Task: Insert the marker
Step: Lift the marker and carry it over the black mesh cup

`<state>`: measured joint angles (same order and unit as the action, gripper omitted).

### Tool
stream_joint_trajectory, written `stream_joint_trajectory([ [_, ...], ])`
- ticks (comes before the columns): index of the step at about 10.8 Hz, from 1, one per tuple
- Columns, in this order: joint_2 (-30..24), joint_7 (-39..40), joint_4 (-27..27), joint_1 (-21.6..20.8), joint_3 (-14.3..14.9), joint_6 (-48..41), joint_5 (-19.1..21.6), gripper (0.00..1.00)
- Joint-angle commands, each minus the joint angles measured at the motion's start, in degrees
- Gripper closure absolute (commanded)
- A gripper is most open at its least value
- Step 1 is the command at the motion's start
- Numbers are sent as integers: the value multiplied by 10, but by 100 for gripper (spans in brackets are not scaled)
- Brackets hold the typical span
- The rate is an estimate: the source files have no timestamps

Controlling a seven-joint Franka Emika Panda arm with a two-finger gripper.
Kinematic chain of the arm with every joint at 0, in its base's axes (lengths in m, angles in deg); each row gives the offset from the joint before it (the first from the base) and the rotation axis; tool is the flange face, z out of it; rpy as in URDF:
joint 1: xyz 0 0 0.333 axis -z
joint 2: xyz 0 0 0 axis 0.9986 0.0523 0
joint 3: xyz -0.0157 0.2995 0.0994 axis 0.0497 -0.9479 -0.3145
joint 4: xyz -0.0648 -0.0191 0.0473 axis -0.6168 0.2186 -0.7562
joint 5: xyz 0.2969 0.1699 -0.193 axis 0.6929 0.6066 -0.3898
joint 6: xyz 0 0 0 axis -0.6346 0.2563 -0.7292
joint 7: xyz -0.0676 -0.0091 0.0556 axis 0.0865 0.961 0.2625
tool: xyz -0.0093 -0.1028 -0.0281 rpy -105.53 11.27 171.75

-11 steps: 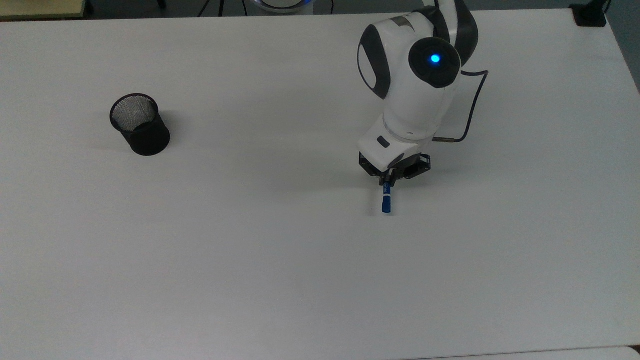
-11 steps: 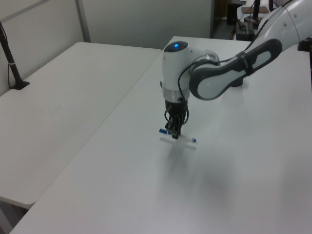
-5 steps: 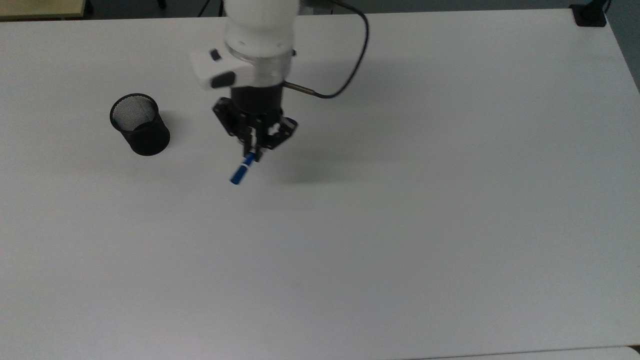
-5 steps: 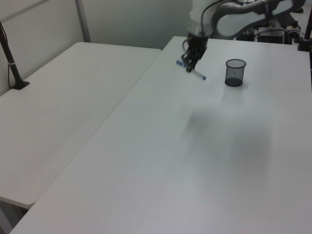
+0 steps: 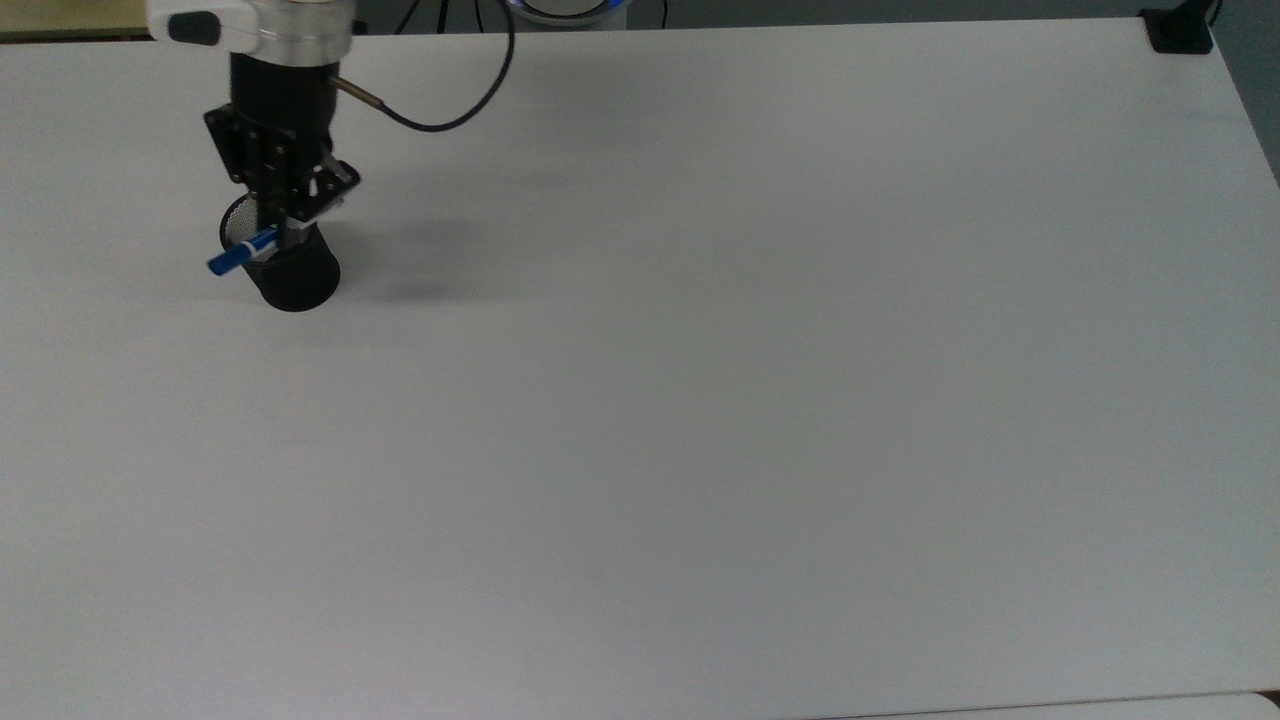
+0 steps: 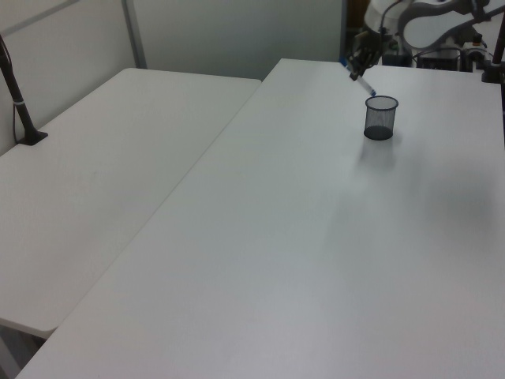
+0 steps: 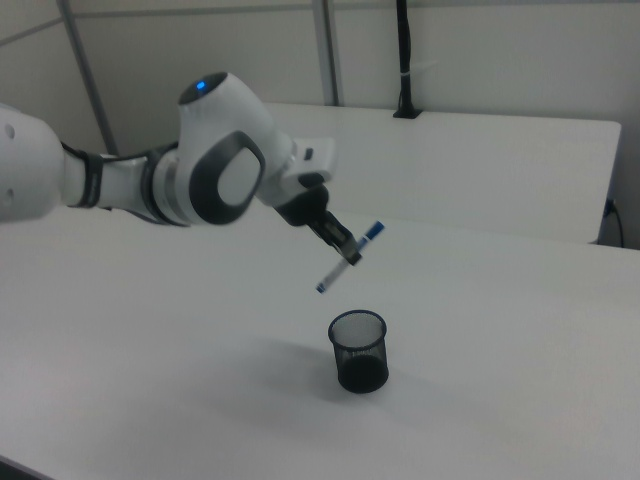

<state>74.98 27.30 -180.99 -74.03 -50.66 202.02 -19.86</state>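
The scene is evenly and softly lit, seemingly from overhead, a faint diffuse shadow being cast on the white table [image 5: 700,400] just beside the gripper [image 5: 282,222], while fine detail is rendered slightly soft.

Black mesh cup [image 7: 358,350], smooth matt white table [image 5: 700,400].

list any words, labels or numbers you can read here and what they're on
No text can be read.
The marker, held tilted by the gripper above the black mesh cup, has a blue label band; any print on it is too small to read.
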Motion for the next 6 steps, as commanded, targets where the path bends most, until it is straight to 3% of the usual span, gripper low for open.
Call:
stream_joint_trajectory([
  [1,-23,-10,-51,75,-8,85,-42,100],
  [4,-18,-9,-54,83,-8,95,-64,98],
  [6,-20,-11,-91,81,-8,146,-65,98],
])
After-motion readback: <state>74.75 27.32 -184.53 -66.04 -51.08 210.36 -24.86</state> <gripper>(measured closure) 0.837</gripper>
